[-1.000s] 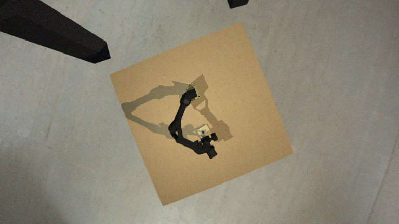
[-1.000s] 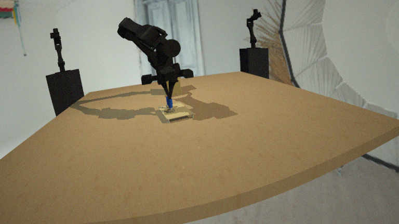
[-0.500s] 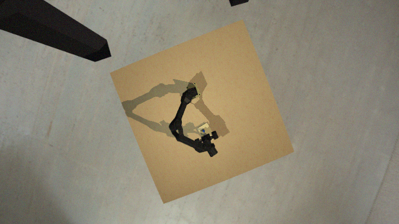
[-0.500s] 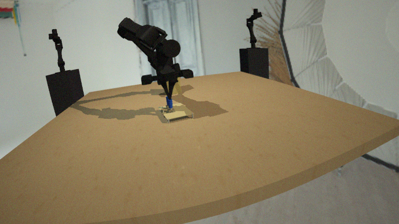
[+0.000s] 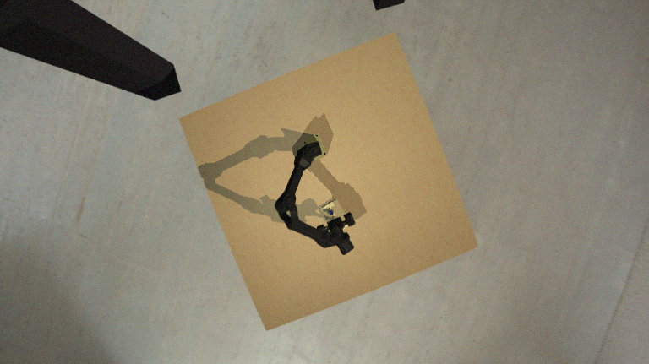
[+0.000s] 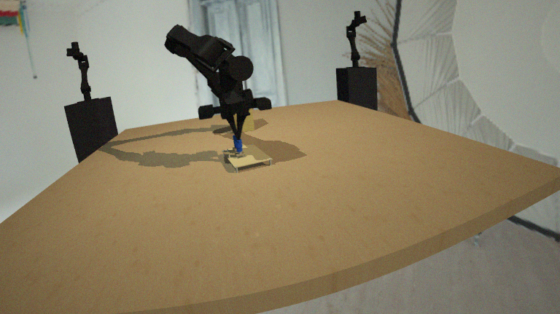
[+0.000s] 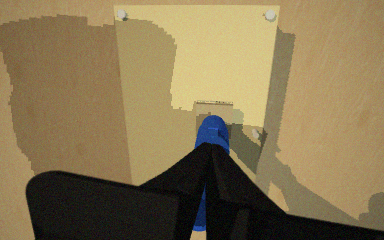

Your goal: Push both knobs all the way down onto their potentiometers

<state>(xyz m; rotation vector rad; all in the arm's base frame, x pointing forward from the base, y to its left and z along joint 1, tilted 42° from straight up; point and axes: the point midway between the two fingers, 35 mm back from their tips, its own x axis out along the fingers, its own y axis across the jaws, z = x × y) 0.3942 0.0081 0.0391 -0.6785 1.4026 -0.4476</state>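
Observation:
The pale circuit board (image 7: 200,65) stands on short legs on the table; it also shows in the exterior view (image 6: 249,159) and the overhead view (image 5: 329,206). One blue knob (image 7: 212,131) stands upright on it in front of a small grey potentiometer body (image 7: 213,104), and it is also visible in the side view (image 6: 237,143). My gripper (image 7: 209,151) is shut, and its joined fingertips (image 6: 236,135) rest on top of this knob. Nothing is held between the fingers. I cannot make out a second knob; my fingers and their shadow cover the near part of the board.
My arm's base (image 5: 313,145) sits further back on the square wooden table. Two black pedestals with small arms stand beyond the table's far edge, one at the left (image 6: 90,124) and one at the right (image 6: 356,81).

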